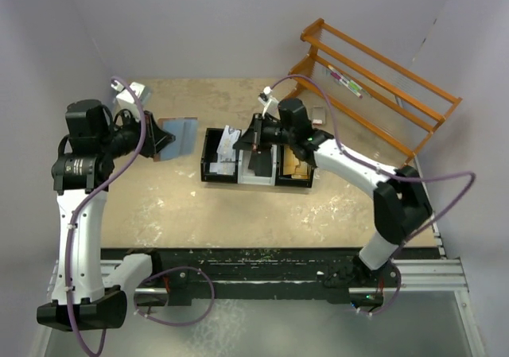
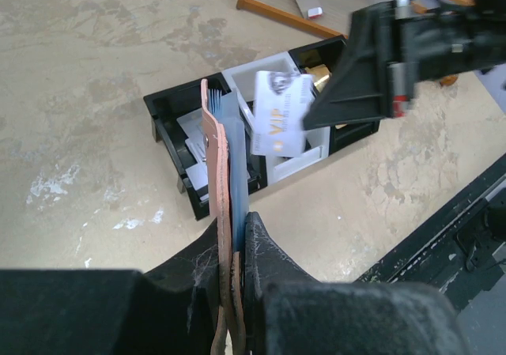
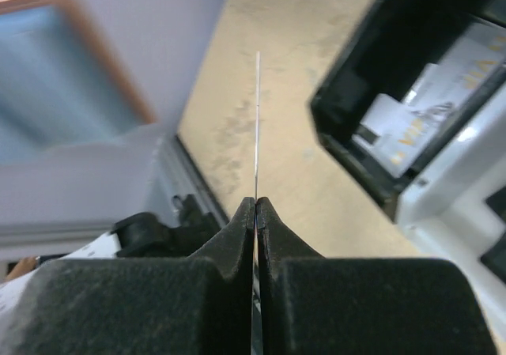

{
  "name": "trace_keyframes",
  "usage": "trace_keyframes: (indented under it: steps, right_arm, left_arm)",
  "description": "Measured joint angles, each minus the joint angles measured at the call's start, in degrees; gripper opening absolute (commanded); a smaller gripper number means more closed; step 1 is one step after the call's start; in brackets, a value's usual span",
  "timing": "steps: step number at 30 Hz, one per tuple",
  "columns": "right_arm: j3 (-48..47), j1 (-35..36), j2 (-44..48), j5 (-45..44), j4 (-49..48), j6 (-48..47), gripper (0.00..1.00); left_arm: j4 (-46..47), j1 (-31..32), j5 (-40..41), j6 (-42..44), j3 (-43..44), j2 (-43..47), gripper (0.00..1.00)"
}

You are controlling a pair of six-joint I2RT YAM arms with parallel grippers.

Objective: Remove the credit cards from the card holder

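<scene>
My left gripper is shut on the reddish-brown card holder, held upright above the table at the left with its light blue lining showing. In the left wrist view the card holder is edge-on between the shut fingers of the left gripper. My right gripper is shut on one pale credit card, held above the left end of the tray. That card reads "VIP" and is clear of the holder. In the right wrist view the card is edge-on in the right gripper. More cards lie in the tray.
A black and white compartment tray stands mid-table, with tan-yellow paper pieces in its right compartment. An orange wooden rack stands at the back right, with a small flat item beside it. A white camera mount is on the left arm.
</scene>
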State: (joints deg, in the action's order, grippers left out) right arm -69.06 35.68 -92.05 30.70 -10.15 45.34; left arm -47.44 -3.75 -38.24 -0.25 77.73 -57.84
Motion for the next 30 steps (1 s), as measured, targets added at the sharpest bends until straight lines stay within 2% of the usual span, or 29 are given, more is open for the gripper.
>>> trace_keyframes:
  steps: [8,13,18,30]
  right_arm:
    - [-11.69,1.49,-16.87,-6.23,9.09,-5.62,0.00]
    - [-15.61,2.51,-22.18,-8.46,11.63,-7.32,0.00]
    - [-15.91,2.93,-23.32,-10.51,14.19,-8.48,0.01]
    - [-15.23,2.95,-22.64,-12.20,14.62,-8.98,0.19]
  left_arm:
    - [-1.70,0.00,-4.83,0.44,0.28,1.53,0.00]
    - [-1.95,0.00,-8.41,0.33,1.44,2.34,0.00]
    - [-1.86,0.00,-11.21,-0.48,1.57,3.37,0.00]
    - [0.44,0.00,-16.87,-4.76,4.72,3.48,0.00]
